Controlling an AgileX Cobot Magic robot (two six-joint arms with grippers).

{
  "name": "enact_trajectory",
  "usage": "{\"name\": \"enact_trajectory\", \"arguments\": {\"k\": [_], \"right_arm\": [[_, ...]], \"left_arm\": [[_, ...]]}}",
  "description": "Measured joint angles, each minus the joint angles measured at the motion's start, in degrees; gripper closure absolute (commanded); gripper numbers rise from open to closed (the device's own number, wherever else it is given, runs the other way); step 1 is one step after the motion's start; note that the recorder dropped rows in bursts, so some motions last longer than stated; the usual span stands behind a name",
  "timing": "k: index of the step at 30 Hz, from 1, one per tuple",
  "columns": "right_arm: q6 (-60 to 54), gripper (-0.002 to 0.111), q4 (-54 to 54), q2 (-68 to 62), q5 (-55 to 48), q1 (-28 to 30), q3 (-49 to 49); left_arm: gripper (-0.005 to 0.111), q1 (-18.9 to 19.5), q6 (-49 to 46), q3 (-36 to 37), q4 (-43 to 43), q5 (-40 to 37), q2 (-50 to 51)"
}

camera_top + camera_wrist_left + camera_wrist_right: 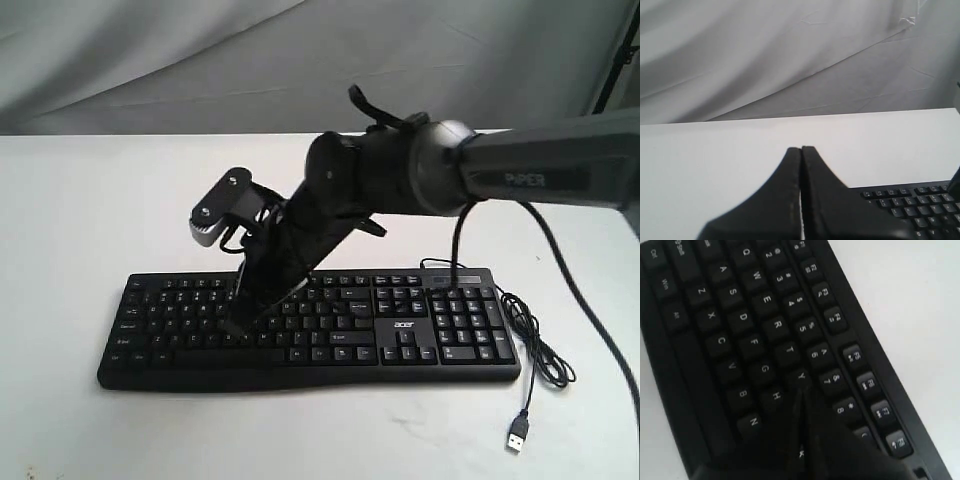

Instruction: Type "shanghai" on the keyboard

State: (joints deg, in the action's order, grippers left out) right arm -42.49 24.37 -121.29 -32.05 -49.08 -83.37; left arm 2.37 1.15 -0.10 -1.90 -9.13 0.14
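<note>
The black keyboard (400, 345) with white legends and an "acer" logo lies on the white table. My right arm reaches across it from the right. Its gripper (237, 322) is shut and empty, pointing down at the left-middle letter keys. In the right wrist view the shut fingertips (802, 392) sit just past the Y key (801, 376) and beside the H key (776, 396), covering the keys around U and J. I cannot tell whether they touch a key. My left gripper (801, 149) is shut and empty above bare table, with a corner of the keyboard (920, 205) beside it.
The thin black USB cable (535, 350) loops on the table right of the keyboard and ends in a loose plug (517, 437). A grey cloth backdrop (150, 60) hangs behind the table. White tabletop (60, 220) surrounds the keyboard.
</note>
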Motion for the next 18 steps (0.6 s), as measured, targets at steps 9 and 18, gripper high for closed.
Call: {"name": "enact_trajectory", "arguments": {"k": [9,18], "right_arm": [[-0.65,0.108,1.34,0.52,4.19,1.26,3.15],[-0.65,0.108,1.46,-0.84,4.27,1.68,3.15]], "left_arm": [[0.107,0.00,0.00,0.00,0.00,0.00,0.00],[0.107,0.00,0.00,0.00,0.00,0.00,0.00]]}}
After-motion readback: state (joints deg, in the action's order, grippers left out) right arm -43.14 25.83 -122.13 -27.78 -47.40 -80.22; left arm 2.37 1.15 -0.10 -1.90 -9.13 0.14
